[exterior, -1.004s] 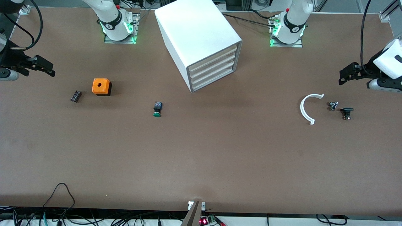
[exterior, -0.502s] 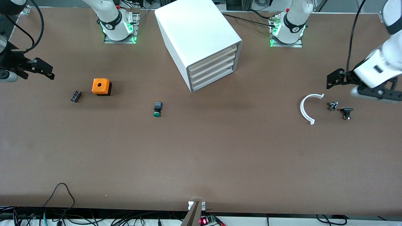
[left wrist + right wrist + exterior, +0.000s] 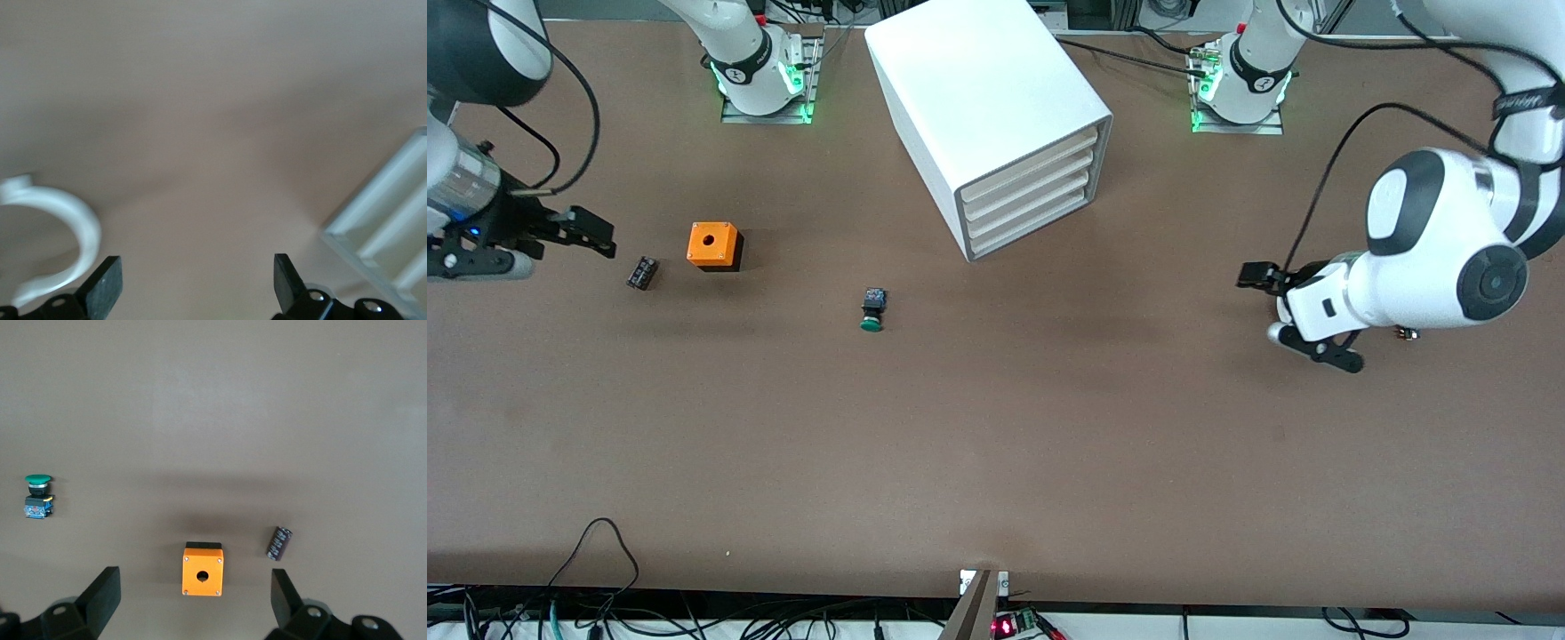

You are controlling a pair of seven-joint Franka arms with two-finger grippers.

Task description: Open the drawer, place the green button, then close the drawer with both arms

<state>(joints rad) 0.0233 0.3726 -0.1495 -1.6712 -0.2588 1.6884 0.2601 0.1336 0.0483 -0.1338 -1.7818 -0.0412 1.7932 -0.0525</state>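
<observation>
— Brown table [image 3: 1049,444] was what we saw first, with the white cabinet [image 3: 987,116] standing between the two arm bases. Where was the drawer?

— We found the drawer [image 3: 1032,233] shut at the bottom of the stack. The button [image 3: 872,310] lay on the table nearer the camera than the cabinet, toward the right arm's end.

— And the arms?

— We saw the left end effector [image 3: 1258,277] with fingers spread wide and empty, over what looked like a white curved piece [image 3: 53,227]. The right end effector [image 3: 591,233] hung open too, holding nothing, beside a small black part [image 3: 641,272] and the orange cube [image 3: 713,246].
</observation>
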